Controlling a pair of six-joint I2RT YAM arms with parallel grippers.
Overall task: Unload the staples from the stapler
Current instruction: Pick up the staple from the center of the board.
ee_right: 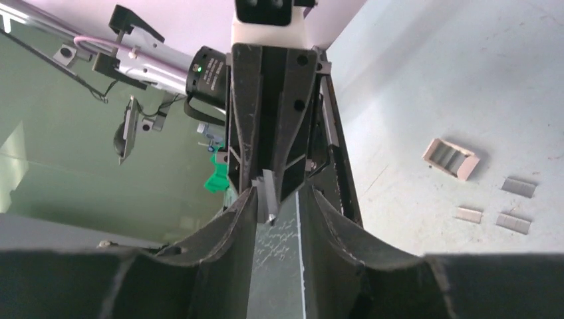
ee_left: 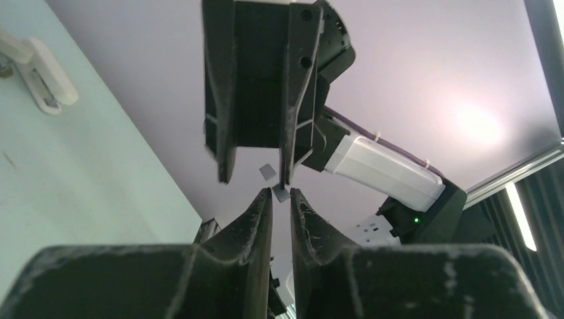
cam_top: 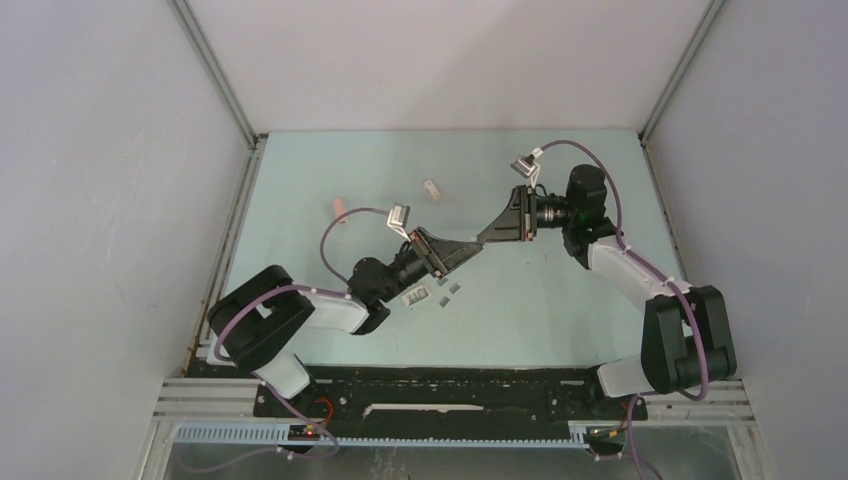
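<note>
A short grey staple strip [ee_right: 269, 198] was held aloft over the middle of the table [cam_top: 560, 320], pinched at the tips of the clenched left claw [ee_left: 281, 199]. The right claw [ee_right: 276, 191] was set tip to tip against it, released, its fingers parted around the strip, seemingly for a handover. More staples [ee_right: 517, 187], flat and dull metallic, were seen lying loose on the table nearby.

Landmark: the small pale ribbed rectangular tray [cam_top: 416, 297] on the pale green table [cam_top: 560, 320].

- Short grey metal staple strips [cam_top: 455, 289] lie just right of it.
- The small white plastic stapler [cam_top: 432, 189] lies well behind it.
- The small pink stapler [cam_top: 340, 210] lies behind it, to the left.
- The left gripper [cam_top: 471, 246] and right gripper [cam_top: 486, 239] meet tip to tip behind it, to the right.
</note>
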